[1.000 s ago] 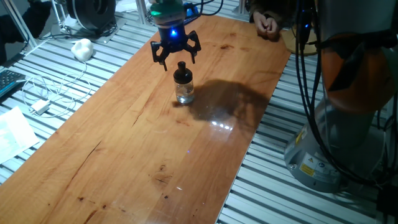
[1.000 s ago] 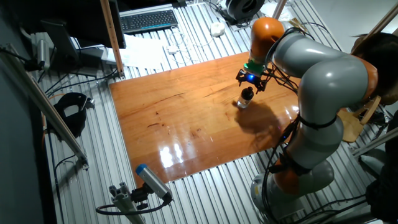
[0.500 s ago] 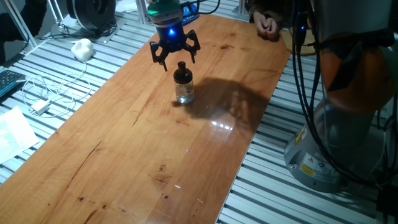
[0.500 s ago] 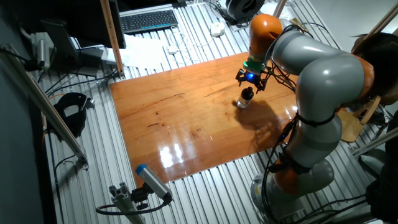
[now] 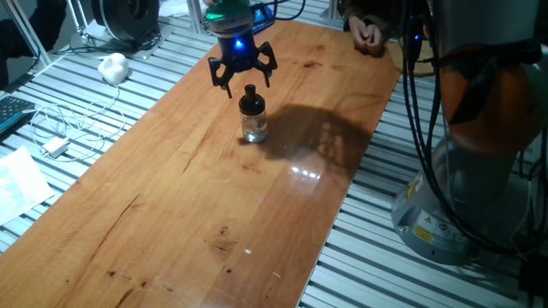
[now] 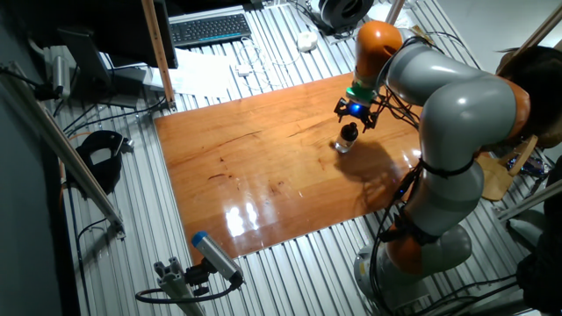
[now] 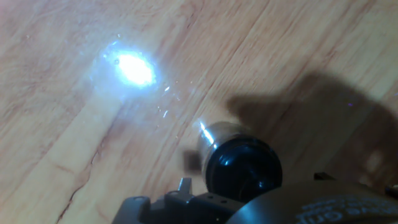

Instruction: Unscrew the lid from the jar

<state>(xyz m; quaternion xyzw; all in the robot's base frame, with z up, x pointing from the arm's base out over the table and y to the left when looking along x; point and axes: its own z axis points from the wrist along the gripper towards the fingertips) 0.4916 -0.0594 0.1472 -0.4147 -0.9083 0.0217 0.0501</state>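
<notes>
While its fingers are spread apart, the hand (image 5: 242,75) hovers just above the lid (image 5: 251,92).
Black lid sits on the clear jar (image 5: 253,124), which stands upright on the wooden bench (image 5: 171,188), near its far end.

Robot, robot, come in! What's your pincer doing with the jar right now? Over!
Pincer open, above the lid, not touching. Jar upright on the table, lid on. Nothing in the way.
</notes>
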